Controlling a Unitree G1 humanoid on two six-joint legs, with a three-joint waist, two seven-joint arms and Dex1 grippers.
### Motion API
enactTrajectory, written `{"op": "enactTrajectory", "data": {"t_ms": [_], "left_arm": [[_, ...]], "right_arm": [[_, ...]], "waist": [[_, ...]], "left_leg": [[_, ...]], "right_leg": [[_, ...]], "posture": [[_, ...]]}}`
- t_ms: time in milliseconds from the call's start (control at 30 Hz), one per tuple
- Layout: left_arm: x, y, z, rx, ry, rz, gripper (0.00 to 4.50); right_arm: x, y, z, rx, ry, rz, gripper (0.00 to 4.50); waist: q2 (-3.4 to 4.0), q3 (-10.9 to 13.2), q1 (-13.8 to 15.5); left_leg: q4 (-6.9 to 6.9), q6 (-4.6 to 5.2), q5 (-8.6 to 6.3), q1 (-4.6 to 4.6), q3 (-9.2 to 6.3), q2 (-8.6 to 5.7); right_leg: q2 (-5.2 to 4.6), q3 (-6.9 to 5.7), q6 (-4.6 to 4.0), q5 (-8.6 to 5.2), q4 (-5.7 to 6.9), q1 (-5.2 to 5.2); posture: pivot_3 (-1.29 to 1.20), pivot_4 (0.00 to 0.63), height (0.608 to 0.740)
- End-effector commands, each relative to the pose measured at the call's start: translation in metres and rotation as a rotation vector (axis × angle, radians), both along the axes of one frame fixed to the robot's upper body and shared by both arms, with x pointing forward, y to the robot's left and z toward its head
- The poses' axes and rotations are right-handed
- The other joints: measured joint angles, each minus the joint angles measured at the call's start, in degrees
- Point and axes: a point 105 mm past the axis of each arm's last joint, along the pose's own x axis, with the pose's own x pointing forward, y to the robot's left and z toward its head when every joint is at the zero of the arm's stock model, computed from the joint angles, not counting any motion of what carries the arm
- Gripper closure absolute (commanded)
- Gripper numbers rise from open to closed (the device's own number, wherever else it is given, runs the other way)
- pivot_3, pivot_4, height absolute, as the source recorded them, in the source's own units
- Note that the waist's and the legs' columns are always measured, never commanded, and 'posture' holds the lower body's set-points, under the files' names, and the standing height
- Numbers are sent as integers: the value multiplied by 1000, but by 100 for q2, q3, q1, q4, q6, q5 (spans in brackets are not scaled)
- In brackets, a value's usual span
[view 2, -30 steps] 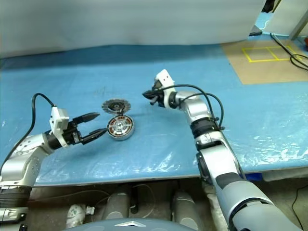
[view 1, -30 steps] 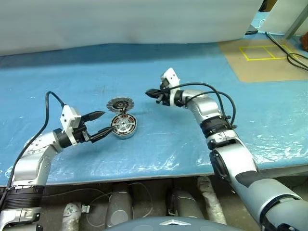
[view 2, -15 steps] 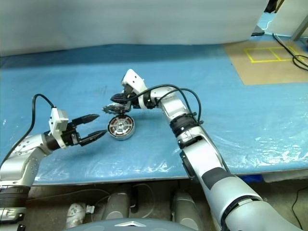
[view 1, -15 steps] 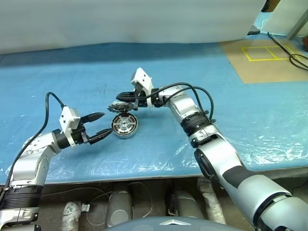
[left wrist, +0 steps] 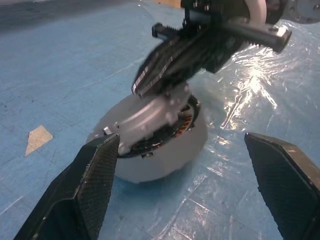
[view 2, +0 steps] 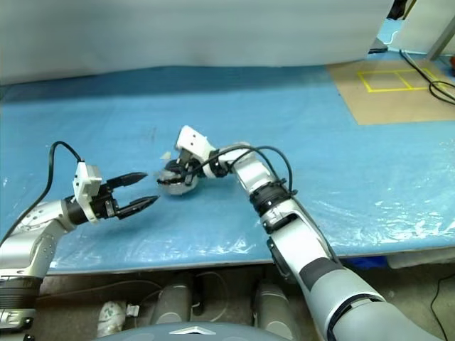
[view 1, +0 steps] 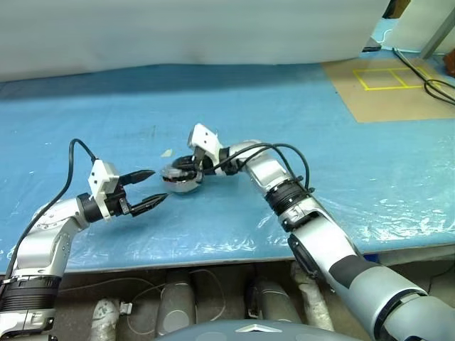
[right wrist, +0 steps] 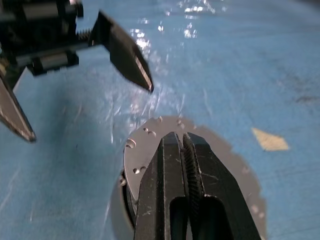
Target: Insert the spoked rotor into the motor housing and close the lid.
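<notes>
The motor housing (view 1: 183,187) stands on the blue table, its copper windings (left wrist: 184,119) showing at one side. The lid (left wrist: 145,117), a silvery disc, lies tilted on top of the housing. My right gripper (view 1: 175,170) is shut, and its closed fingertips (right wrist: 180,142) rest on the lid (right wrist: 142,152). My left gripper (view 1: 158,186) hovers open just left of the housing, with one finger (left wrist: 95,185) on each side of the housing and apart from it. The spoked rotor is hidden.
A small pale scrap (view 1: 166,152) lies on the blue sheet behind the housing. The table's front edge (view 1: 213,257) runs close below the arms. At the far right is a brown patch of the table top with yellow tape (view 1: 387,77) and black cables (view 1: 435,84).
My right gripper swept left and down, taking the lid from its spot behind the housing onto the housing's top. The left gripper stayed put and open.
</notes>
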Motion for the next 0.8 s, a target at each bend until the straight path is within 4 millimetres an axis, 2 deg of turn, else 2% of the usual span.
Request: {"op": "enactTrajectory", "data": {"t_ms": [33, 167, 267, 333, 433, 500, 567, 700, 800], "left_arm": [[-1, 0, 7, 15, -27, -19, 261], [-2, 0, 5, 17, -23, -17, 261], [-1, 1, 5, 17, -26, -16, 261], [0, 1, 5, 17, -30, -14, 261], [0, 1, 6, 16, -34, -15, 261], [0, 1, 6, 16, -35, -15, 261], [0, -1, 6, 9, -39, -17, 261], [-1, -4, 5, 0, -41, -18, 261], [-2, -4, 1, 0, -36, -14, 261]], "right_arm": [[-9, -2, -9, -40, -33, 51, 4413], [-12, -9, -25, -91, -36, 56, 4413], [-15, -12, -27, -89, -30, 68, 4413], [-14, -12, -21, -59, -10, 59, 4413], [-26, -15, 10, 59, 53, 151, 4413], [-30, -18, 22, 91, 50, 166, 4413], [-24, -24, 32, 103, -26, 119, 4413], [-17, -35, 35, 60, -145, 44, 4413], [-6, -39, 37, 69, -220, -51, 3782]], "waist": [[0, 0, 8], [-1, -1, 4], [-1, -1, 5], [-1, -1, 5], [-1, 0, 9], [-2, 1, 22], [-3, 1, 17], [-4, 0, 15], [-5, 0, 9]], "left_leg": [[1, 0, 0, 0, 0, -1], [1, 0, 0, 9, 0, 0], [-2, 0, -1, 20, 0, 0], [-2, 0, -1, 27, 0, 0], [-3, 1, -1, 29, 0, 0], [-2, 1, -1, 25, 0, 0], [-2, 2, -1, 22, 0, -1], [-5, 1, 0, 25, 0, 0], [-5, 0, 0, 25, 0, -1]], "right_leg": [[0, 0, 0, 0, 0, 2], [0, 0, 0, 0, -1, 10], [0, 2, 0, 0, -1, 20], [0, 2, 0, -1, -3, 28], [0, 4, 0, 0, -3, 29], [0, 3, 0, -1, -5, 29], [0, 3, 0, 0, -6, 26], [1, 3, 0, 0, -6, 25], [1, 5, 0, 0, -6, 25]], "posture": [[0, 150, 740], [0, 150, 740], [0, 150, 740], [0, 150, 740], [0, 150, 740], [0, 150, 740], [0, 150, 740], [0, 150, 740], [0, 150, 740]]}}
